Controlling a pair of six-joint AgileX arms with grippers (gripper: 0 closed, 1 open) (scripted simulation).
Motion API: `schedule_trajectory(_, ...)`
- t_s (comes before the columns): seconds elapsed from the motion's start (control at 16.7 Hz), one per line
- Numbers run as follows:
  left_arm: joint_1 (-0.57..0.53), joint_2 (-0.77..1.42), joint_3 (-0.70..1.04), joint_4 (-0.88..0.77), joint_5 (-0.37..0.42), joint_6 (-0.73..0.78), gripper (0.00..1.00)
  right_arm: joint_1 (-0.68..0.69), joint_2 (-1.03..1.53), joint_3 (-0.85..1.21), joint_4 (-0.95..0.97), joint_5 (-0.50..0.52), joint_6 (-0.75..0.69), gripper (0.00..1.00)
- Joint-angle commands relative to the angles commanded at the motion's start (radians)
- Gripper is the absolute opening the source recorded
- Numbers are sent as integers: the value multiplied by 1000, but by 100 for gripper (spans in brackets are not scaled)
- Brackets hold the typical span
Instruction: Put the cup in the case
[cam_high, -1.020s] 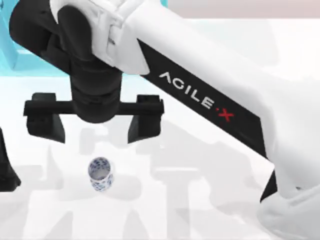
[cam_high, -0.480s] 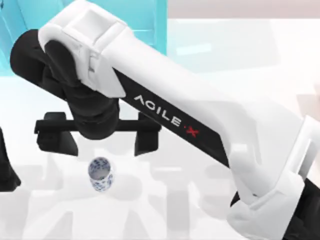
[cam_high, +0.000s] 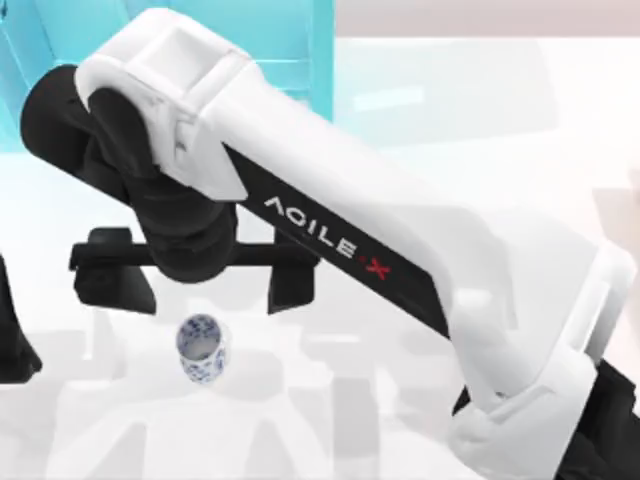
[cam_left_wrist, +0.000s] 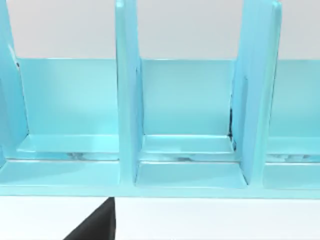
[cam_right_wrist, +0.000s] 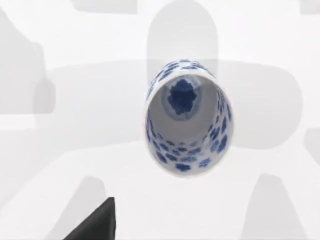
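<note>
Cup (cam_high: 201, 348) upright on the white table (cam_high: 420, 120) in the top view, toward the left side, just in front of the right gripper (cam_high: 198, 290). Fingers (cam_high: 292, 285) spread wide and holding nothing, hanging above the table with the cup near but outside the gap. Case (cam_high: 260, 30) at the far left corner, well apart from the cup. Dark piece at the left edge, probably the left gripper (cam_high: 15, 345) (parked there, finger state impossible to tell).

Left wrist view: case (cam_left_wrist: 180, 110) face-on, turquoise dividers (cam_left_wrist: 127, 100) splitting it into open compartments with flat floors, all bare.

Right wrist view: cup (cam_right_wrist: 187, 122) seen straight down its mouth, blue pattern inside and out, standing on the table (cam_right_wrist: 75, 165) and touched by nothing.

Step in hand, as a judgement: lining up for the grasp. Best done by centring the spread fingers over the cup, descending straight, and closing gently around its middle; small and light, so likely to tip from a glancing finger.
</note>
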Motion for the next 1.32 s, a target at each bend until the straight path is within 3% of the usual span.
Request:
schedule_trajectory(0.6,0,0,0,0,0,0,100,-13,421,558,-129,6,-11,100)
schedule_trajectory(1.02,0,0,0,0,0,0,100,-15,470,613,-140,7,-14,100)
schedule_trajectory(1.32,0,0,0,0,0,0,100,-15,470,613,-140,7,-14,62)
